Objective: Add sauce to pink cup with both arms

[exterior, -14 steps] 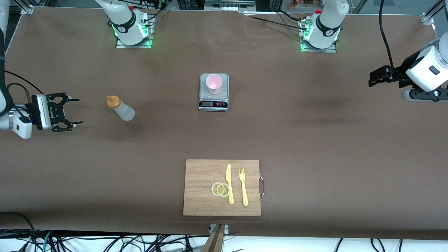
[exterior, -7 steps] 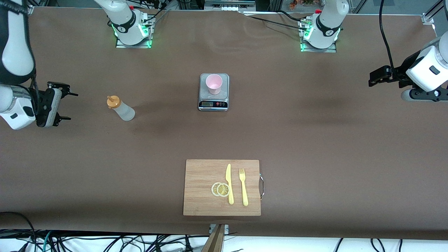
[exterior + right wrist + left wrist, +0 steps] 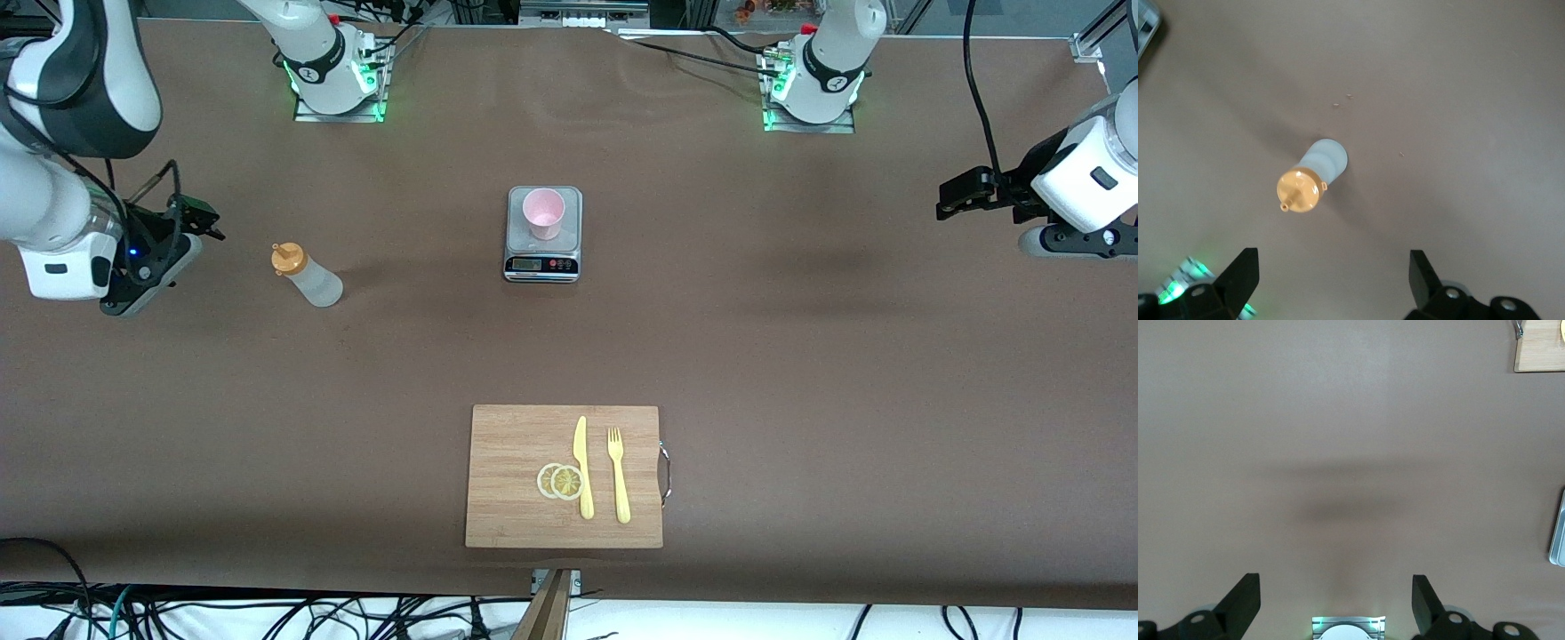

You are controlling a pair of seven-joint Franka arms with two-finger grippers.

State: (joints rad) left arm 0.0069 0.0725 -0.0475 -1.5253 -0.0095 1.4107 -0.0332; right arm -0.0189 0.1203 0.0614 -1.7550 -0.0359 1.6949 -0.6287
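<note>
The sauce bottle point(image 3: 307, 277), whitish with an orange nozzle cap, stands on the brown table toward the right arm's end. In the right wrist view the sauce bottle point(image 3: 1313, 175) shows from above, a little way from the right gripper point(image 3: 1331, 277), which is open and empty. That right gripper point(image 3: 197, 222) hangs over the table beside the bottle, apart from it. The pink cup point(image 3: 543, 213) stands upright on a small scale point(image 3: 542, 263) mid-table. My left gripper point(image 3: 956, 197) waits open over the left arm's end; in its wrist view the left gripper point(image 3: 1336, 600) has only bare table under it.
A wooden cutting board point(image 3: 507, 444) lies near the front camera's edge with a yellow knife point(image 3: 582, 467), a yellow fork point(image 3: 618, 476) and lemon slices point(image 3: 560, 481) on it. Two arm bases lit green stand along the edge farthest from the camera.
The right arm has swung in and turned its wrist, so its gripper now points down closer to the bottle. The left arm, bottle and cup have not moved.
</note>
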